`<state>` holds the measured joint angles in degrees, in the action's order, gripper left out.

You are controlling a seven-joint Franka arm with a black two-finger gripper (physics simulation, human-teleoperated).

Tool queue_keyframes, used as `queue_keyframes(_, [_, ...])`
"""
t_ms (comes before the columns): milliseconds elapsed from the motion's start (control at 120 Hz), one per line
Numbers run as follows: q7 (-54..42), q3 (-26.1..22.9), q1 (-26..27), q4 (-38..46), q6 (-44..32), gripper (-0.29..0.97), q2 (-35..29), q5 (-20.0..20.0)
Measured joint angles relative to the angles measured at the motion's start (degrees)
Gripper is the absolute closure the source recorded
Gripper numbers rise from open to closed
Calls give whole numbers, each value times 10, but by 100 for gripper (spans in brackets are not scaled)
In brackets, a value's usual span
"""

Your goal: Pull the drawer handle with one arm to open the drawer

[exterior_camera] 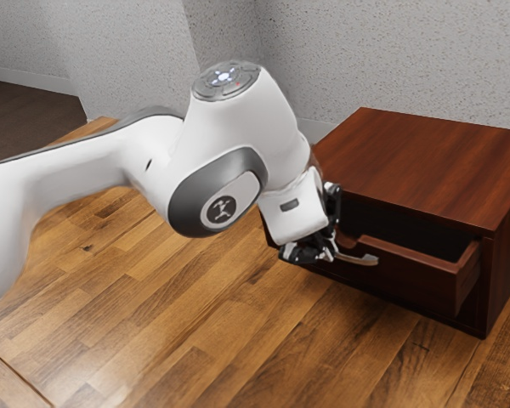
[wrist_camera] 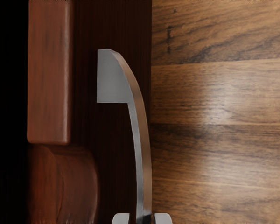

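Black hand (exterior_camera: 325,252), reaching down from above, clamps the grey handle (wrist_camera: 141,140) of the part-open drawer (exterior_camera: 408,276).

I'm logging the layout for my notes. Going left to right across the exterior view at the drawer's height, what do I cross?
white arm → handle → drawer front → cabinet's side wall
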<state>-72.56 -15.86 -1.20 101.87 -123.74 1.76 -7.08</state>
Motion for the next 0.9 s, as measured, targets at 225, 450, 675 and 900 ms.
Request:
queue_keyframes(225, [7, 0, 1, 29, -4, 71, -27, 3])
queue_keyframes(450, [14, 1, 3, 58, -8, 70, -52, 5])
queue_keyframes(675, [19, -26, -12, 80, -13, 61, -125, -1])
queue_keyframes(900, [21, -47, 4, -1, 50, 23, -234, 4])
